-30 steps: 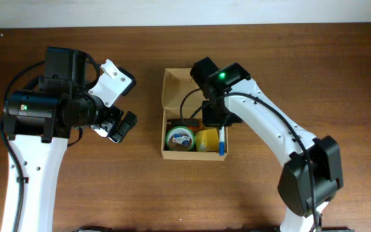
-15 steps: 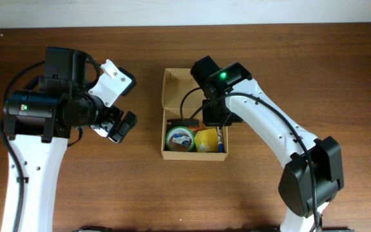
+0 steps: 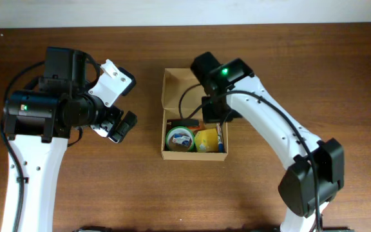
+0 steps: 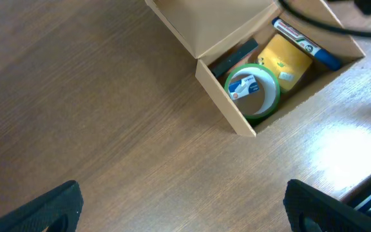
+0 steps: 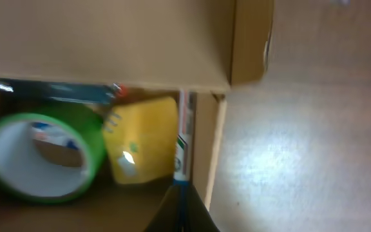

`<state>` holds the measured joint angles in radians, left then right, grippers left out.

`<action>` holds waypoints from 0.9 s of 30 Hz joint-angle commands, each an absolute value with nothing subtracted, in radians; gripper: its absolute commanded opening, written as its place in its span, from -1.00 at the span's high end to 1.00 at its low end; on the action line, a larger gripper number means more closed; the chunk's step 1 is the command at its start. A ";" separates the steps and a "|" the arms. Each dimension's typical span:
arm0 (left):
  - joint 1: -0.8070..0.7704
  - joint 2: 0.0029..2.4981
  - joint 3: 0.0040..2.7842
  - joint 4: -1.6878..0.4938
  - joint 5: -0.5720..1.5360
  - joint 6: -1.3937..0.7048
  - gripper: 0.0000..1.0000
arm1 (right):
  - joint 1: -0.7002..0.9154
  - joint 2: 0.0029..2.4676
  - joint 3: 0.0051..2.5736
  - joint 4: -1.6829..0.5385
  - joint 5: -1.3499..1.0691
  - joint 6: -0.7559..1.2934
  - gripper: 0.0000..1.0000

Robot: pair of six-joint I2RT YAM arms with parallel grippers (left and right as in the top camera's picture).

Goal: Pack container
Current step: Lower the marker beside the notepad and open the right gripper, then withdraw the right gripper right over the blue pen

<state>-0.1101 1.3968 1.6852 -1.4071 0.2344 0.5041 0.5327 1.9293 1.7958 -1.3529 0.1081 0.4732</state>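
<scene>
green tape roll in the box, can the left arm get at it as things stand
Probably yes: the tape roll lies uncovered in the box corner nearest the open left gripper, with nothing between; the right gripper hangs over the other side.

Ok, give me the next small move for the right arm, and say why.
Probably lift the right gripper straight up and clear of the box. The marker lies flat along one wall, beside the yellow pad and the green tape roll, so it looks placed. The arm hangs over the opening, where it would likely block the flap from closing.
</scene>
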 commanded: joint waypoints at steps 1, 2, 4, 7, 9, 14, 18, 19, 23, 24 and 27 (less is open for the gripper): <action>-0.109 1.393 1.700 -1.407 0.238 0.517 -0.99 | 0.534 1.919 1.908 -1.359 0.136 0.367 0.92; -0.109 1.393 1.700 -1.407 0.238 0.517 -0.99 | 0.530 1.919 1.936 -1.359 0.145 0.334 0.93; -0.109 1.393 1.700 -1.407 0.238 0.517 -0.99 | 0.521 1.919 1.972 -1.358 0.152 0.287 0.93; -0.109 1.393 1.700 -1.407 0.238 0.517 -0.99 | 0.490 1.919 2.005 -1.358 0.171 0.261 0.92; -0.109 1.393 1.700 -1.407 0.238 0.517 -0.99 | 0.456 1.919 2.011 -1.352 0.191 0.248 0.92; -0.109 1.393 1.700 -1.407 0.238 0.517 -0.99 | 0.336 1.919 2.011 -1.309 0.199 0.084 0.93; -0.109 1.393 1.700 -1.407 0.238 0.517 -0.99 | 0.221 1.919 2.004 -1.245 0.181 -0.031 0.92; -0.109 1.393 1.700 -1.407 0.238 0.517 -0.99 | 0.192 1.919 1.998 -1.224 0.155 -0.078 0.92; -0.109 1.393 1.700 -1.407 0.238 0.517 -0.99 | 0.065 1.926 1.980 -1.168 -0.086 -0.323 0.78; -0.109 1.393 1.700 -1.407 0.238 0.517 -0.99 | 0.043 1.929 1.976 -1.164 -0.138 -0.365 0.72; -0.109 1.393 1.700 -1.407 0.238 0.517 -0.99 | -0.027 1.939 1.953 -1.145 -0.261 -0.455 0.35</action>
